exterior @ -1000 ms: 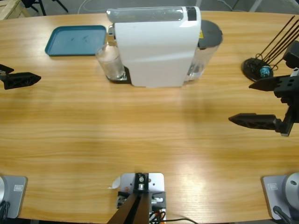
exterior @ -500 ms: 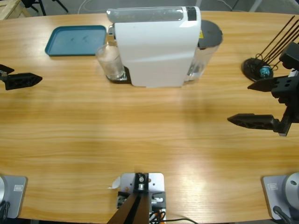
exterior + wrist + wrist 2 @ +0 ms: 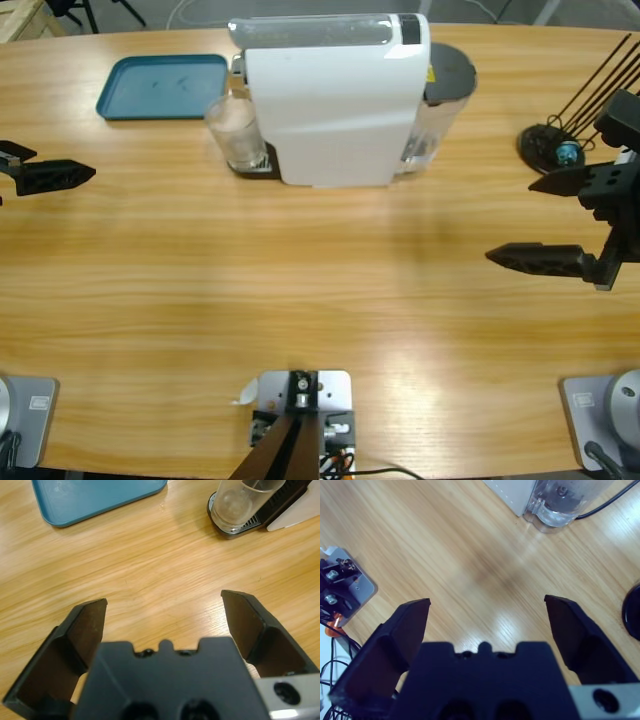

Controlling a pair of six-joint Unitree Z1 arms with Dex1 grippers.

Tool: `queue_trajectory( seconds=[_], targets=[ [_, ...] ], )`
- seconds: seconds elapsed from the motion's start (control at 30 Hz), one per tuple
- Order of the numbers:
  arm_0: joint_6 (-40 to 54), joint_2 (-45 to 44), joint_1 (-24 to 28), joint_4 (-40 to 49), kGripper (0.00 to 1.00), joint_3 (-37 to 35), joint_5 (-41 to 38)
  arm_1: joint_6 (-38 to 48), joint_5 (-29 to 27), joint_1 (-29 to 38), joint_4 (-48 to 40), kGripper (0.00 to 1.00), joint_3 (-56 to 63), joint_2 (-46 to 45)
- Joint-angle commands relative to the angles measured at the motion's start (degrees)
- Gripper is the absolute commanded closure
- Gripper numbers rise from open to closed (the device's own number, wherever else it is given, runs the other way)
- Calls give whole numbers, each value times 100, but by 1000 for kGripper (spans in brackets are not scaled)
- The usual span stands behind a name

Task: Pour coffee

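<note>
Left gripper: fingers spread wide apart, holding nothing, poised above bare counter. In the high view this gripper sits at the counter's edge, well apart from the white coffee machine, on the machine's glass side.

Right gripper: fingers likewise spread wide, empty. In the high view it stands well apart from the machine, on the side of the machine's clear water tank.

The clear glass tumbler stands upright on the drip tray at the machine's front, touching or just beside the white housing. Any coffee inside cannot be made out here; judged a shallow layer at most.

Handling judgement: the tumbler is rigid, smooth, light and breakable. Grip the side wall at mid-height, moderate force, and keep it upright until clear of the machine.

A teal tray lies just beyond the tumbler, away from the machine
</note>
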Motion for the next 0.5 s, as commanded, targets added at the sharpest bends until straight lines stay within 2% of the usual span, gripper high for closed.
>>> queue_trajectory(
  seconds=[0.03, 0.3, 0.4, 0.5],
  targets=[
    [-65, 179, 15, -65, 0, 160, -53, -30, 84, 59, 68, 0, 58, 149],
    [-54, 302, -1, -118, 0, 146, -58, -30, 82, 58, 152, 0, -37, 377],
    [-56, 443, -305, -70, 0, 102, -53, -30, 82, 58, 143, 0, -21, 330],
    [-63, 494, -363, 264, 0, -179, -79, -30, 82, 59, 128, 0, -12, 296]
  ],
)
